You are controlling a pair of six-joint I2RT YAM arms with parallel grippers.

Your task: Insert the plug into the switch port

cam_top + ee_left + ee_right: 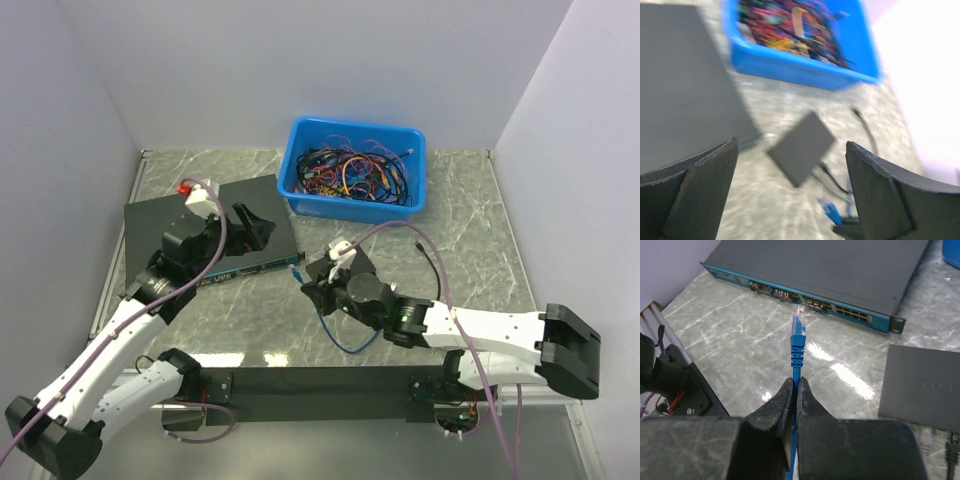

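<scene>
Noted left tool [247,226] at centre-left of the top frame: released, fingers [700,195] spread wide, over the large black unit [160,225]. Found the plug [798,315] mid-frame in the right wrist view, held off the tabletop [470,230], tip aimed at the unit's blue front strip [790,296]; cannot tell contact. Recorded right tool [795,395] clenched on the blue cable [797,352] just behind the plug. Located small black box [922,382] flat at lower right, apart from the plug; cannot resolve its ports. Logged blue bin [352,210] of cables at upper right.
</scene>
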